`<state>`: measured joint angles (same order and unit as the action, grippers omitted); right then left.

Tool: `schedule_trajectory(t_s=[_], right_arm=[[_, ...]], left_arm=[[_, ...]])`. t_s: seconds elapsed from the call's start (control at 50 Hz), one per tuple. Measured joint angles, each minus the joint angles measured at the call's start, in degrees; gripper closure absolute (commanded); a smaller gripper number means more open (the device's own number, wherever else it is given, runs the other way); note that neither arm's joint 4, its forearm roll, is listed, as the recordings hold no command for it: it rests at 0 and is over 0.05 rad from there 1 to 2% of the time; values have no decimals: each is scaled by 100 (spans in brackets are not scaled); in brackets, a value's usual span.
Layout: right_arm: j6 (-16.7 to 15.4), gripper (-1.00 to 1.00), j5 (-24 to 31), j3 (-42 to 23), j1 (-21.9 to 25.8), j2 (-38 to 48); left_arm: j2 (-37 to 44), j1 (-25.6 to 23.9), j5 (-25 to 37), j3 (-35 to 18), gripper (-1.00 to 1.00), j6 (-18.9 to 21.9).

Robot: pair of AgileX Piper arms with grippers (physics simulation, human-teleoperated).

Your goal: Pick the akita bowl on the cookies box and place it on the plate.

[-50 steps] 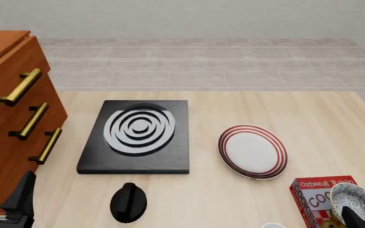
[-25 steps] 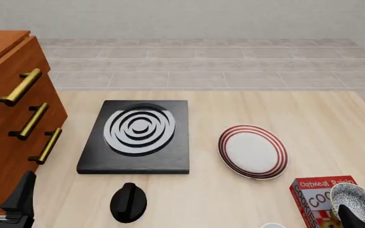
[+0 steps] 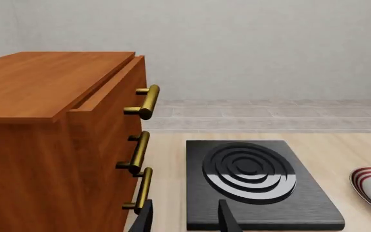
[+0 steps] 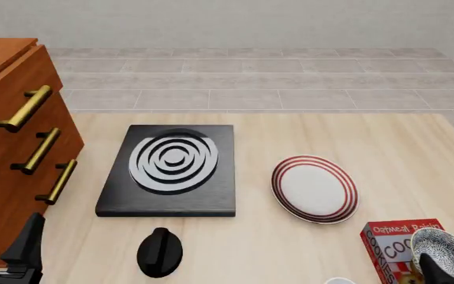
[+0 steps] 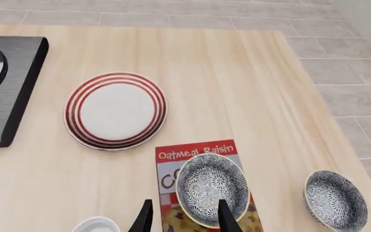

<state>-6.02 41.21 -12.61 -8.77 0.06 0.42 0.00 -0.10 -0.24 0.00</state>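
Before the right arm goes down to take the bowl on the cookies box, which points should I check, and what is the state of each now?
1. Akita bowl sits on the cookies box: ok.
2. Right tool is open, with nothing held: ok.
3. Right tool straddles the bowl rim: not ok, it is above and off to the bowl's side.
4. Plate is bare: ok.
5. Second patterned bowl on the table is not the target: ok, it lies apart from the box.
6. Left tool is away from the plate: ok.

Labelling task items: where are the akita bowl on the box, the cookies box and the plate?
akita bowl (image 5: pixel 211 188), right wrist view, patterned inside.
cookies box (image 5: pixel 196 154), right wrist view, lettered end.
plate (image 4: pixel 312 188), front view, white centre.
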Motion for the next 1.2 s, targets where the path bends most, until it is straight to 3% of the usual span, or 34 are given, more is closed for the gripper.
schedule_trajectory(t_s=[0.36,0.86,1.2], right_arm=[[-28,-100,-351,310,-41,106],[-87,-100,-1492,657,5,965],[-28,-100,-1947,1092,62,1187]], left_arm=[[0,0,0,0,-100,0],[0,0,0,0,-100,0],[0,0,0,0,-100,0]])
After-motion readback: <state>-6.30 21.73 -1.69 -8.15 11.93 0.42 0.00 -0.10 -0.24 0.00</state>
